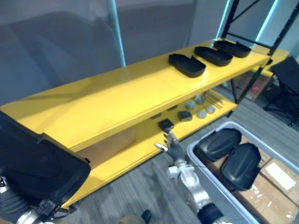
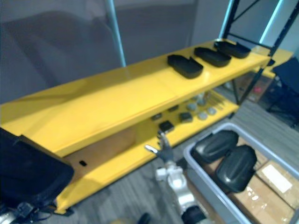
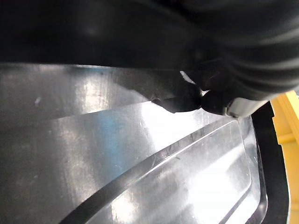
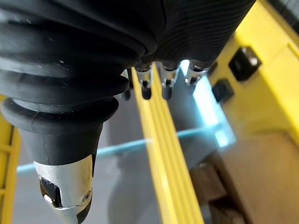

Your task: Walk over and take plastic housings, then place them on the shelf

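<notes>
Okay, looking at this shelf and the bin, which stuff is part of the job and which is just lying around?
Job: black housing at the left hand; three housings atop the yellow shelf; two housings in the grey bin.
Lying about: small black blocks, grey discs on the lower board; cardboard boxes.

Three housings (image 1: 187,65) sit on the shelf (image 1: 103,100), two in the bin (image 1: 226,193).

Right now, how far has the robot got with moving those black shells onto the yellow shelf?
Three plastic housings already lie on the yellow shelf's top board. A fourth housing is at the left hand, not yet set down. The right hand is open and empty. Two more housings wait in the grey bin.
</notes>
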### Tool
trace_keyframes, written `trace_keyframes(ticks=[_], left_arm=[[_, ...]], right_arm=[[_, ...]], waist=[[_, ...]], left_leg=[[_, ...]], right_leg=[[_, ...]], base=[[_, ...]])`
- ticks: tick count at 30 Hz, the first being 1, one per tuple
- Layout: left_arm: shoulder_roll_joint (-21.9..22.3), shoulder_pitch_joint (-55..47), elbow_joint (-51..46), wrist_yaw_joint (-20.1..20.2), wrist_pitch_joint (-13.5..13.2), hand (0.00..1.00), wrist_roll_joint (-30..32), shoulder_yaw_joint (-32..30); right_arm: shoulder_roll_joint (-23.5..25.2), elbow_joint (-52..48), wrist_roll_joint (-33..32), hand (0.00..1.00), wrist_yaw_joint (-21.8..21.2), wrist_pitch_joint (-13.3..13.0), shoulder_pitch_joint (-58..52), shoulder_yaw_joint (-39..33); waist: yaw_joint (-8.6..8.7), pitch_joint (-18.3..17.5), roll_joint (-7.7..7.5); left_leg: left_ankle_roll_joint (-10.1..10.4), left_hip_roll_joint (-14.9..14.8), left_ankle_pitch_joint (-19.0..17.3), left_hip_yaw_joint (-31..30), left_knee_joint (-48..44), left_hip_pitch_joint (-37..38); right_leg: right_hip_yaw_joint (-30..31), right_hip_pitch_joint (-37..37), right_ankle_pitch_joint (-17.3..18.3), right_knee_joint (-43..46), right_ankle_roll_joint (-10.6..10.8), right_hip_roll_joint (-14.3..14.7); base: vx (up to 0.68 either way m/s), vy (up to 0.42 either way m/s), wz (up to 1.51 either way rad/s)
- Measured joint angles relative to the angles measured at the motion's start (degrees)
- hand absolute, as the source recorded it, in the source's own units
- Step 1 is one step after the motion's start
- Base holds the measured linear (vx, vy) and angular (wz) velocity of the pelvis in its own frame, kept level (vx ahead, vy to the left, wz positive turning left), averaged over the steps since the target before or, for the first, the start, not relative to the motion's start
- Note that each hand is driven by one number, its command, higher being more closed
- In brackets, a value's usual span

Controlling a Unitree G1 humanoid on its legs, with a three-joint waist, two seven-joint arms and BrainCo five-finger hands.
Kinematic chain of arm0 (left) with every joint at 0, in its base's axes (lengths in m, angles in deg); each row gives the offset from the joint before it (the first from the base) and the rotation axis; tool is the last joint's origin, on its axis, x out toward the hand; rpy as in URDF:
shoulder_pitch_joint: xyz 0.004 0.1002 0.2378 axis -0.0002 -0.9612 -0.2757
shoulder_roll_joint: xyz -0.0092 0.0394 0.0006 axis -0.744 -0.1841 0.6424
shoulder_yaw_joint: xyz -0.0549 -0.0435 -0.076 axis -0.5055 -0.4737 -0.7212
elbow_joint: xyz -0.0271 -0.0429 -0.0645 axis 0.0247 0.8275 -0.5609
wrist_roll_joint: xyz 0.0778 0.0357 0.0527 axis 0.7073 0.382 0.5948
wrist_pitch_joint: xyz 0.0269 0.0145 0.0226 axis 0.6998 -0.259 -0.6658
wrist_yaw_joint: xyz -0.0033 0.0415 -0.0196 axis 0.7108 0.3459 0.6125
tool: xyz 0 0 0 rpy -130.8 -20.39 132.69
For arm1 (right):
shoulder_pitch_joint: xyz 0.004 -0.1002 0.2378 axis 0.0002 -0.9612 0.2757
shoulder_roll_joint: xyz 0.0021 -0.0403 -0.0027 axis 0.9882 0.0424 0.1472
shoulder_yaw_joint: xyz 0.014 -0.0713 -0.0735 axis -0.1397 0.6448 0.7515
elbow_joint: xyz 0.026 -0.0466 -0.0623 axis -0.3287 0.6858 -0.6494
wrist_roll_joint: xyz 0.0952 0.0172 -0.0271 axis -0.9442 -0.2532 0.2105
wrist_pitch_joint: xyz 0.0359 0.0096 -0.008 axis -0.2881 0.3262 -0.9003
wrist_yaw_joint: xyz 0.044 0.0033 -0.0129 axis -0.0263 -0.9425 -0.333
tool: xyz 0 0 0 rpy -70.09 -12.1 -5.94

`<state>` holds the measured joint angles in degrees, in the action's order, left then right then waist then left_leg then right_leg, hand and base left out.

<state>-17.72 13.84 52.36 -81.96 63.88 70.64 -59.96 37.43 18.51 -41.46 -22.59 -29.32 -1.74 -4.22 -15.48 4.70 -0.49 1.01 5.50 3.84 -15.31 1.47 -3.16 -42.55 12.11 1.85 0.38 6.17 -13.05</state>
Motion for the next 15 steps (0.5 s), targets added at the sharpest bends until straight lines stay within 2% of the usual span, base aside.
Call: trace_keyframes(ticks=[2,5,6,10,15], left_arm=[[-0.2,0.0,0.0,0.4,0.1,1.0,0.0,0.3],[-1.5,0.4,0.3,1.8,0.2,1.0,0.0,2.8],[-2.7,1.0,1.1,2.4,0.2,1.0,0.1,4.2],[-3.4,1.3,2.9,3.0,0.6,1.0,0.1,4.8],[-4.6,1.7,3.0,2.2,0.6,1.0,0.2,8.6]], right_arm=[[-0.4,-0.4,-0.1,0.0,0.0,0.0,-1.1,-2.8],[-1.3,-2.2,-0.1,0.0,0.1,0.0,-3.9,-6.4],[-1.9,-3.0,-0.1,0.0,0.1,0.0,-5.3,-7.6],[-1.9,-4.1,-0.1,0.0,0.0,0.1,-5.9,-8.7],[-1.1,-5.2,-0.1,0.0,-1.6,0.0,-6.0,-9.3]], waist=[[0.69,0.5,0.11],[2.59,0.8,0.08],[2.98,0.8,0.08],[3.77,0.9,-0.17],[3.83,1.0,-0.12]], left_leg=[[-0.4,0.2,-0.6,0.5,0.4,-0.3],[-0.8,-1.0,-0.3,6.7,0.1,-1.6],[-0.9,-1.0,0.4,6.5,0.2,-1.7],[-1.2,-0.2,1.0,6.4,0.4,-1.6],[-1.1,0.0,1.2,7.9,1.2,-0.6]], right_leg=[[-0.5,0.1,0.0,0.1,0.0,-0.1],[-3.3,1.0,-0.5,0.8,0.8,-0.5],[-3.3,1.1,-0.5,2.0,0.8,-1.0],[-3.0,0.9,-0.7,3.5,0.4,-2.3],[-2.4,0.9,-1.0,4.3,0.4,-3.2]], base=[[0.0,0.01,0.17],[0.06,0.03,0.53],[0.09,0.096,0.57],[0.08,0.086,0.18],[0.02,0.033,-0.08]])
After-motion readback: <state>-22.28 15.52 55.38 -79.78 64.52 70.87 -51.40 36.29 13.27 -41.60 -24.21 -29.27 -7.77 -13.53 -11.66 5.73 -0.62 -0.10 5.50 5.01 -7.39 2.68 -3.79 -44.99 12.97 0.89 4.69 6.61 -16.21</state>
